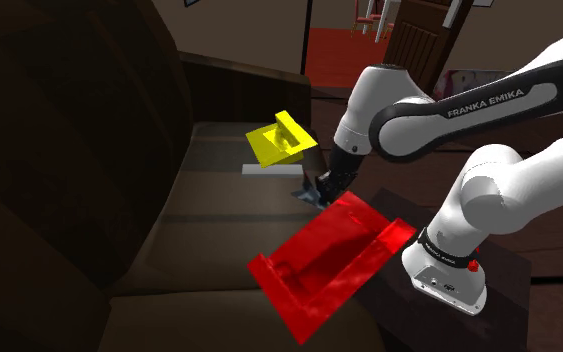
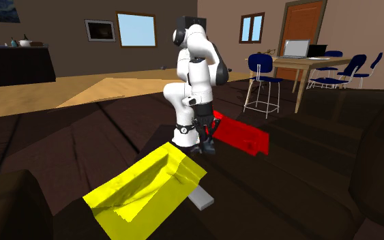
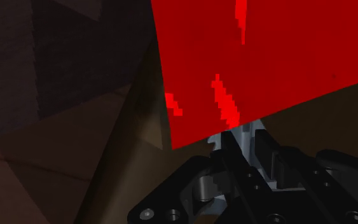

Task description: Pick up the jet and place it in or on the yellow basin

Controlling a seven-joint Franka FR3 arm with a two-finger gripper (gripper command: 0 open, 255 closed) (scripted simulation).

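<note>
The jet (image 1: 305,194) is a small grey-blue shape on the brown sofa seat, between the yellow basin (image 1: 279,140) and a red basin (image 1: 334,260). My gripper (image 1: 321,188) is down on it, fingers shut on the jet. In the wrist view, pale grey parts of the jet (image 3: 217,141) show between the black fingers (image 3: 234,168), right at the edge of the red basin (image 3: 266,57). In the second exterior view the yellow basin (image 2: 146,191) lies in front, and the gripper (image 2: 207,133) is low beside the red basin (image 2: 241,136).
A flat grey slab (image 1: 262,170) lies under the yellow basin's near edge. The sofa's back (image 1: 69,150) rises along the shoulder view's left. My stand (image 1: 509,290) is at the lower right. A table with blue chairs (image 2: 306,68) stands far behind.
</note>
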